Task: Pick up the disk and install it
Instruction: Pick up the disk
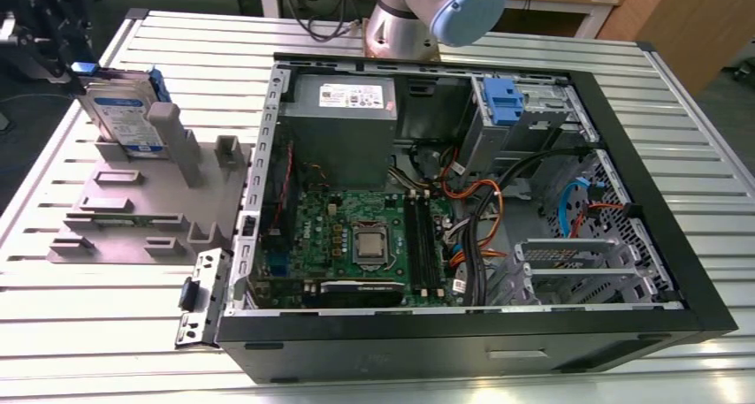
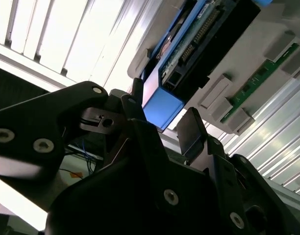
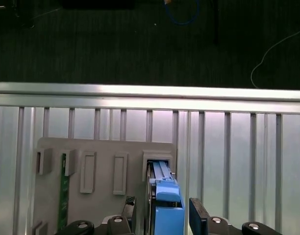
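- The gripper (image 3: 162, 215) has its jaws spread, one finger (image 3: 131, 211) on each side of the disk's blue rail. A sliver of gap shows on both sides in both wrist views, so I judge it is straddling the disk, not yet pinching it.
- The disk (image 1: 124, 112) stands on edge in the upper left of the exterior view. It is slotted upright in a grey holder (image 1: 118, 209), probably so its narrow top edge is offered to the fingers.
- A green memory stick (image 3: 64, 191) sits in another slot of the same holder.
- The open computer case (image 1: 660, 156) lies on its side on the slatted metal table (image 1: 71, 333), near the holder, its insides exposed for fitting. The disk is not yet in it.
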